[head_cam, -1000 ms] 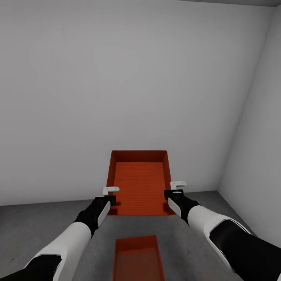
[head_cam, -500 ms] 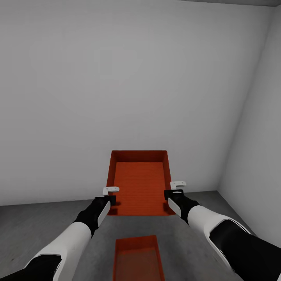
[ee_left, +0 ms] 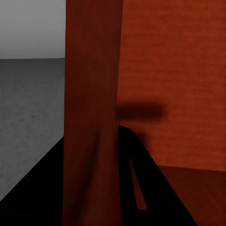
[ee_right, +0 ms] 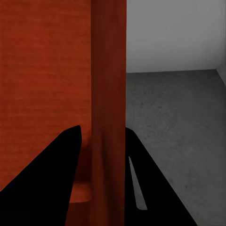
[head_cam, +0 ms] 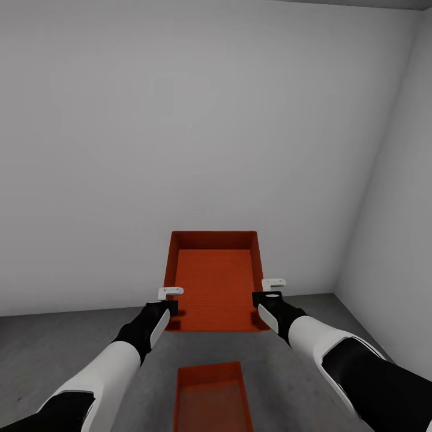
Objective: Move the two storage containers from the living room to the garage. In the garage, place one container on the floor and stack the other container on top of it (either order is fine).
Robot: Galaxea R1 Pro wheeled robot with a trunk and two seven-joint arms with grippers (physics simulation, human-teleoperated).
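One orange-red storage container (head_cam: 214,282) hangs in the air in front of me, held by both arms. My left gripper (head_cam: 170,299) is shut on its left wall (ee_left: 92,122), one dark finger (ee_left: 141,179) inside the bin. My right gripper (head_cam: 268,292) is shut on the right wall (ee_right: 109,117), a finger (ee_right: 56,174) on each side. The other storage container (head_cam: 210,396) rests on the dark grey concrete floor (head_cam: 54,348) of the garage, directly below and nearer to me than the held one.
A plain white-grey wall (head_cam: 180,132) stands straight ahead and meets a second wall (head_cam: 396,198) at a corner on the right. Concrete floor (ee_right: 174,122) stretches on both sides of the containers.
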